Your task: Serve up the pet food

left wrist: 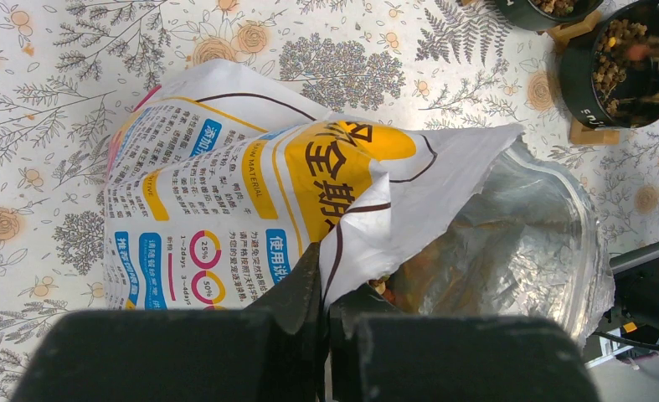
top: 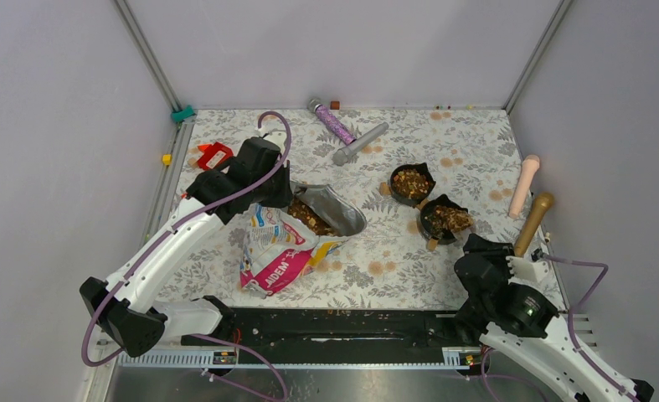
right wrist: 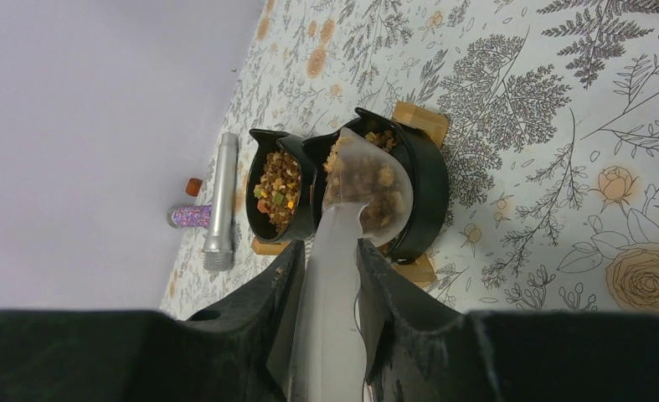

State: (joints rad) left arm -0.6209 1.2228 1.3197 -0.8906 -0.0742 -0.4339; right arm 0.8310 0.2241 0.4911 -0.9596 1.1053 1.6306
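At the centre left of the top view, an opened printed bag (top: 285,247) is laid on the floral mat (top: 476,159), with its silver-lined mouth turned toward the right of the frame. The torn upper edge of this bag is pinched by the left gripper (left wrist: 324,289), whose fingers are pressed together on the paper, as is shown in the left wrist view. Some pet food (top: 311,219) is seen inside the mouth of the bag. To the right of the bag, two black bowls are placed just beside each other on small wooden stands: the farther bowl (top: 411,182) and the nearer bowl (top: 445,219). Both are filled with brown and orange kibble. In the right wrist view, a translucent scoop (right wrist: 342,243) is clamped by its handle between the fingers of the right gripper (right wrist: 330,272). Its cup is loaded with kibble and is held over the nearer bowl. Whether the cup touches the food below cannot be told.
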